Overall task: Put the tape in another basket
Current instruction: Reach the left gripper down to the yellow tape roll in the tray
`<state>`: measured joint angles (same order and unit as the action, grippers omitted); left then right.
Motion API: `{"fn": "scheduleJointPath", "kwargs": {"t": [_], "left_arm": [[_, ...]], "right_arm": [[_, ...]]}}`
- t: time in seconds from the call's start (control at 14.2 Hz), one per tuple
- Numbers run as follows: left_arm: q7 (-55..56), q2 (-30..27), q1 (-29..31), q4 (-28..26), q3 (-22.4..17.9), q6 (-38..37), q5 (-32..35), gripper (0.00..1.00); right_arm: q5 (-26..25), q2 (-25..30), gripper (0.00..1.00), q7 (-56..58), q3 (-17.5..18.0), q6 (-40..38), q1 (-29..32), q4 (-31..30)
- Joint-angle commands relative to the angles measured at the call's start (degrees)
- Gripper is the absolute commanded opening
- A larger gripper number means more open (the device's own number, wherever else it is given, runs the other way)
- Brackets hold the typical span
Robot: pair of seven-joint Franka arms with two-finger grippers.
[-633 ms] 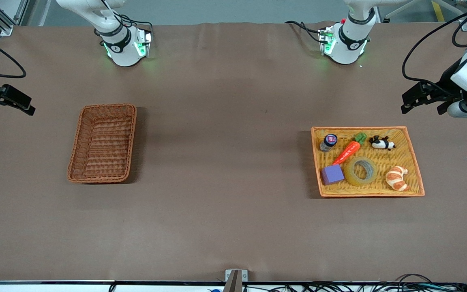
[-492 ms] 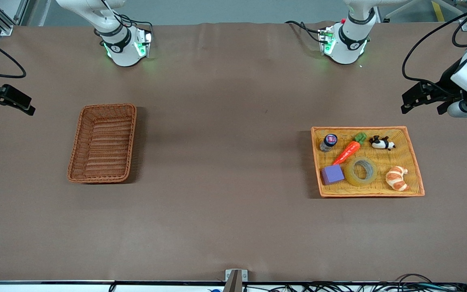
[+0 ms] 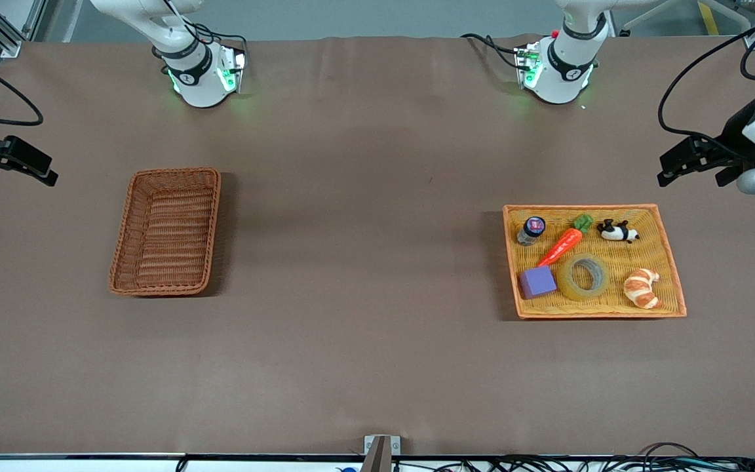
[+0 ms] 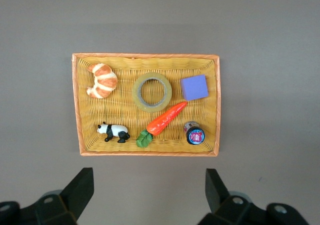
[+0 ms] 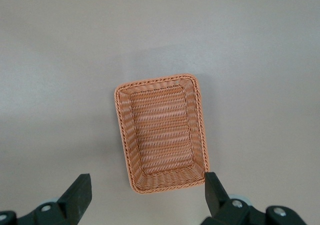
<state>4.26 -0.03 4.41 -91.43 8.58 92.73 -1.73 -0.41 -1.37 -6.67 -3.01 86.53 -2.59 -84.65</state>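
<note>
One tape (image 3: 584, 276), lying flat in the yellow-orange wicker tray (image 3: 669, 262) at the left arm's end of the desk (image 3: 364, 262). Six items in that tray total: tape, one purple block (image 3: 537, 282), one toy carrot (image 3: 566, 240), one small bottle with a blue cap (image 3: 531, 230), one toy panda (image 3: 617, 231), one croissant (image 3: 641, 288). Tape sits between block and croissant, the carrot's tip just beside it on the side away from the front camera; nothing lies on top of it.

One basket (image 3: 166, 231), reddish-brown, at the right arm's end, well apart from the tray. Nothing in it.

Left gripper (image 4: 149, 187) hangs over bare desk beside the tray, fingers spread wide, holding nothing. Right gripper (image 5: 148, 192) is up over the desk at the right arm's end beside the basket, fingers (image 5: 80, 194) also wide apart, nothing held.
</note>
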Motion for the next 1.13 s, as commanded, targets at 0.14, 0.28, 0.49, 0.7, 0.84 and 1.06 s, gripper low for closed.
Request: {"fn": "scheduleJointPath", "kwargs": {"t": [0.14,0.28,0.49,0.7,0.84,1.06], "left_arm": [[-1.89,8.19,1.38,1.17,-0.06,1.48,1.81,1.0],[-2.15,11.61,2.53,0.99,-0.15,4.38,2.17,1.0],[-2.24,16.97,3.14,0.55,-0.23,6.49,2.26,1.0],[-2.24,21.55,3.41,-1.46,-0.23,11.59,2.26,1.0],[-2.15,24.8,3.41,-1.47,-0.23,14.05,2.26,1.0],[-1.36,28.85,3.41,-2.16,-0.32,17.91,2.26,1.0]], "right_arm": [[0.94,0.14,1.0,0.87,0.55,0.05,0.92,0.18],[0.94,0.14,1.0,0.87,0.55,-0.04,0.83,0.18],[0.94,0.14,1.0,0.87,0.55,-0.04,0.83,0.18],[0.94,0.14,1.0,0.87,0.55,-0.04,0.83,0.18],[0.94,0.14,1.0,0.87,0.55,-0.22,0.75,0.18],[0.94,0.14,1.0,0.87,0.55,0.04,0.83,0.18]]}}
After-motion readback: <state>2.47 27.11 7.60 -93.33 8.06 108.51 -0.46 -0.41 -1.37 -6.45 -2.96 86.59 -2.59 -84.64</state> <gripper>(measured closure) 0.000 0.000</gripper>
